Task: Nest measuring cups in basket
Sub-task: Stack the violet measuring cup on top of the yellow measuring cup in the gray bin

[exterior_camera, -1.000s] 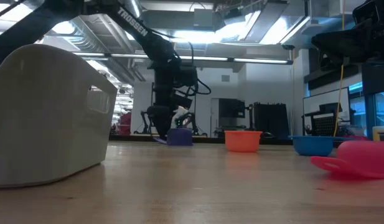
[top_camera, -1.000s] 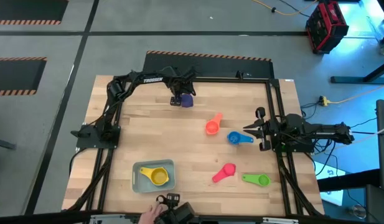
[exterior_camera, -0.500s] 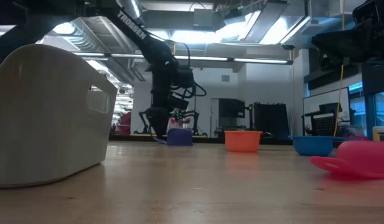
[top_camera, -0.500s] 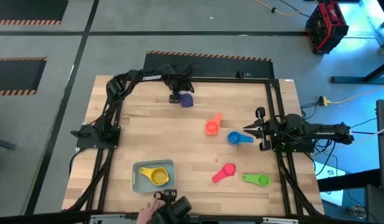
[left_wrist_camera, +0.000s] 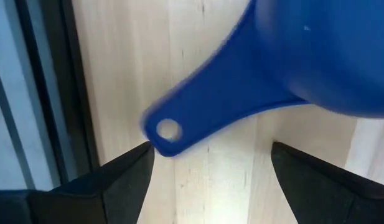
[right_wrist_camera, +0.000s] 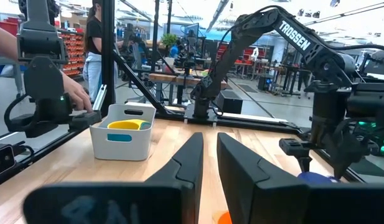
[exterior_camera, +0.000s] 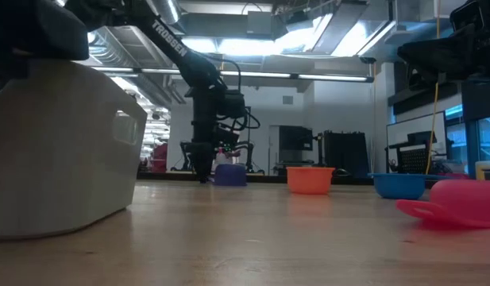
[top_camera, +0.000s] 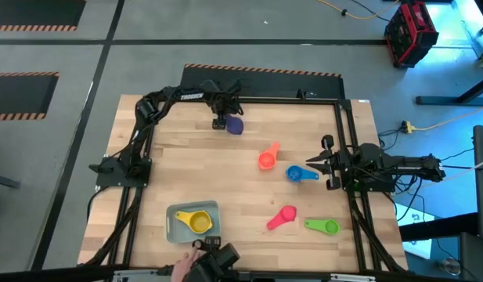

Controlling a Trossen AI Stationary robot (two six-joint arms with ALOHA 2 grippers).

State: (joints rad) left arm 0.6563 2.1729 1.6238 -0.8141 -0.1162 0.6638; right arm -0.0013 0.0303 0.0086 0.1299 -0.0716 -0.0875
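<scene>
The purple measuring cup stands bowl down near the table's far edge. My left gripper is open and low over its flat handle. The fingers stand on either side of the handle's free end with the hole. I cannot tell whether they touch it. My right gripper waits slightly open at the table's right, beside the blue cup. The pale basket at the near edge holds the yellow cup.
The orange cup, pink cup and green cup lie on the table's right half. A person's hand holds a dark device at the near edge, close to the basket. Bare wood lies between the purple cup and the basket.
My left gripper has shifted a little toward the table's left and come down, from over the purple cup's bowl to beside it over the handle. The cup has stayed in place. The person's dark device at the near edge has moved closer over the basket.
</scene>
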